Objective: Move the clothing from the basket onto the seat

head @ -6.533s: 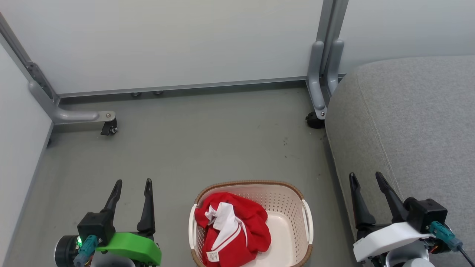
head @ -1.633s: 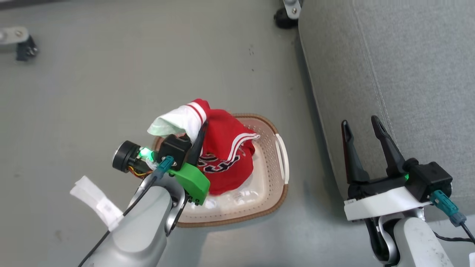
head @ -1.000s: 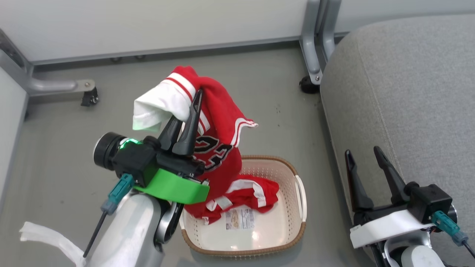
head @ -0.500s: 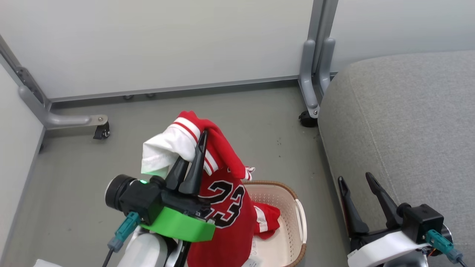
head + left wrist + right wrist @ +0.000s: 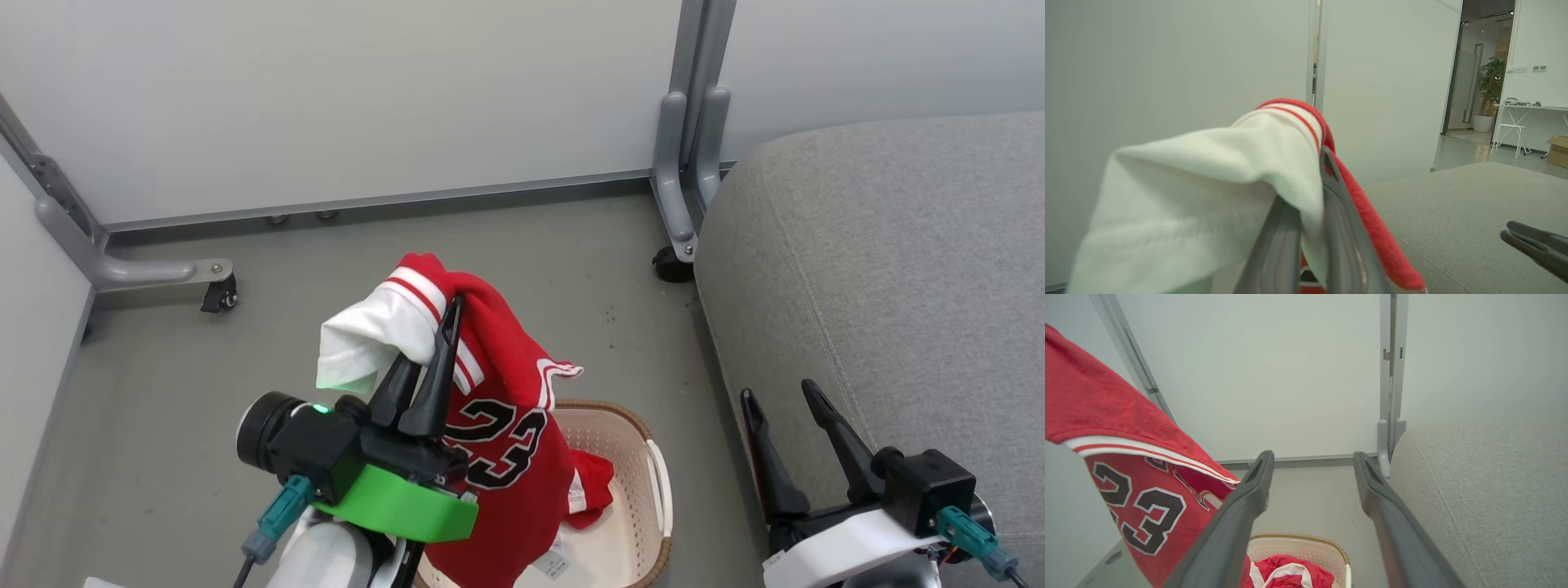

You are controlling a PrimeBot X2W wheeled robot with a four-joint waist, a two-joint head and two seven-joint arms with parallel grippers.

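Head view takes in the whole scene: the left gripper (image 5: 433,351) is raised over the grey floor (image 5: 531,245), its two dark fingers pressed together on the white-and-red striped hem of a red jersey (image 5: 506,457). The jersey hangs from that pinch in front of the left half of the basket (image 5: 657,482). A second red garment (image 5: 592,490) lies inside the basket, partly behind the hanging cloth. The seat (image 5: 882,269) stands just to the right, apart from the basket.

Left wrist view adds the close detail: white cloth draped over one side of the fingers and red over the other. Beyond lie the seat's flat top and an open doorway (image 5: 1470,81) with a potted plant (image 5: 1490,90).

Right wrist view looks between its own fingers down onto the basket's far rim and the garment in it, with the jersey's black 23 (image 5: 1141,506) at its left.

The left forearm rises pale from the bottom edge, its gripper pointing up and away. The right gripper (image 5: 777,390) sits low by the seat's front, fingers spread with nothing between them
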